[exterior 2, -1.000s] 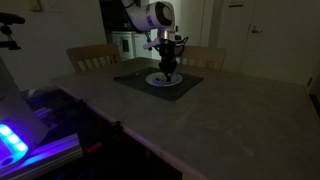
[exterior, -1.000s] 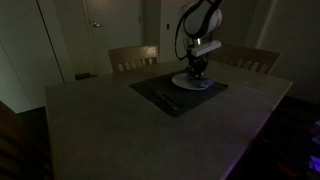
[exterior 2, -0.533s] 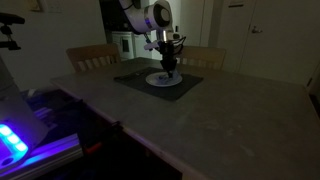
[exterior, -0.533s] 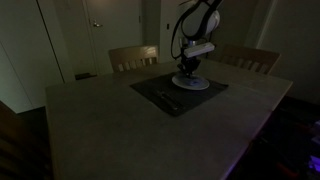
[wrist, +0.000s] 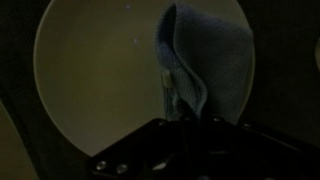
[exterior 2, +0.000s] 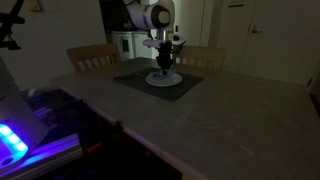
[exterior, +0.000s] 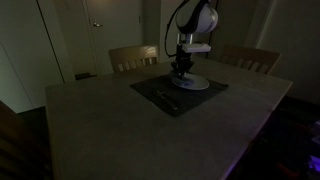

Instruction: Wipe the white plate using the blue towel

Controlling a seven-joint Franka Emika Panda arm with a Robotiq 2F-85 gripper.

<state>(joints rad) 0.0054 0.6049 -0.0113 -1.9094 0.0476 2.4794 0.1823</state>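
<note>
The white plate lies on a dark placemat at the far side of the table; it also shows in an exterior view and fills the wrist view. My gripper stands straight down over the plate's edge, also seen in an exterior view. In the wrist view the gripper is shut on the blue towel, which hangs in folds onto the plate's right part. The fingertips are hidden in shadow.
The room is dim. Dark cutlery lies on the placemat beside the plate. Two wooden chairs stand behind the table. The large grey table extends toward the front.
My gripper has moved with the towel across the plate, from its middle toward the plate's edge nearer the chair.
</note>
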